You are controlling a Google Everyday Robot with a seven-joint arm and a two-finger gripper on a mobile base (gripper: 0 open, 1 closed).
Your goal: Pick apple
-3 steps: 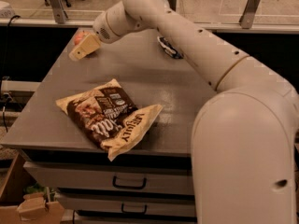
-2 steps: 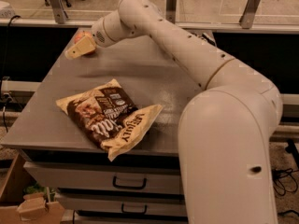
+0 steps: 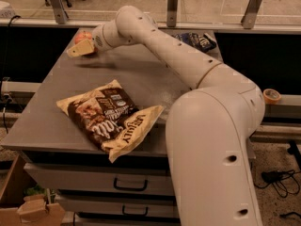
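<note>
The apple [image 3: 83,35] is small, round and red-orange, at the far left corner of the grey table [image 3: 56,102]. Only its upper part shows, behind my gripper. My gripper [image 3: 79,49] is tan and wedge-shaped at the end of the white arm [image 3: 155,39]. It hovers low over the table, right in front of the apple and slightly to its left. I cannot tell whether it touches the apple.
A large brown and cream snack bag [image 3: 110,120] lies at the table's front middle. A dark blue bag [image 3: 198,41] lies at the far right edge. Drawers [image 3: 127,185] are under the table. A tape roll [image 3: 272,96] sits on a ledge to the right. A cardboard box [image 3: 28,211] is at bottom left.
The arm has swung further left and its elbow has moved left too. The gripper stays at the far left corner, and the apple still shows behind it.
</note>
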